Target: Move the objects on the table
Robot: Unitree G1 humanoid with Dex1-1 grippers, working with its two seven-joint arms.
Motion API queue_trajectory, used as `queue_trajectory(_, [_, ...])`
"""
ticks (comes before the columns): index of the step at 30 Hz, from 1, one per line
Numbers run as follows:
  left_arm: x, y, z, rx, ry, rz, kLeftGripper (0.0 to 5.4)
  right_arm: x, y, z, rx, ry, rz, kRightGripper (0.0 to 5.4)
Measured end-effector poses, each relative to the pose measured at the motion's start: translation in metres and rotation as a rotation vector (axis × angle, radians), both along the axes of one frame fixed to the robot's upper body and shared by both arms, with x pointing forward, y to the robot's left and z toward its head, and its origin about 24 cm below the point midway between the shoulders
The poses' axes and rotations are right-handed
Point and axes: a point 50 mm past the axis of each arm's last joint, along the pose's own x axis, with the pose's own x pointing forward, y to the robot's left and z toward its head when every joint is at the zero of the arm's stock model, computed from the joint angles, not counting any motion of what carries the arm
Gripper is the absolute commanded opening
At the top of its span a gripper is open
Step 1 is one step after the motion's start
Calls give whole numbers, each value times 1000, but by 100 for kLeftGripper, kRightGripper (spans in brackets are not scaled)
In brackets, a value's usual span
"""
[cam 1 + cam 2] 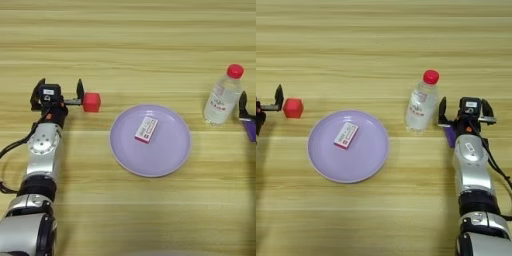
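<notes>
A small red cube (91,102) rests on the table (130,45) at the left. My left gripper (59,92) is open just left of it. Its right finger (80,90) is beside the cube's left face, and nothing lies between the fingers. A flat white box with a red-pink label (146,129) lies on the lilac plate (172,157). A clear bottle with a red cap (421,105) stands upright right of the plate. My right gripper (465,111) is open just right of the bottle, its left finger (442,111) close to the bottle's side.
The lilac plate sits in the middle between both arms. Both forearms reach in from the near edge, the left one (42,150) at the left and the right one (471,165) at the right. Bare wood stretches across the far half of the table.
</notes>
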Motion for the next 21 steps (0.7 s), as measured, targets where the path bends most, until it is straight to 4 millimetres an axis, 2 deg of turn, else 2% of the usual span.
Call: queue_trajectory(21, [0,0,0,1,-1,-3,536,0,0,0,0,0,0,540])
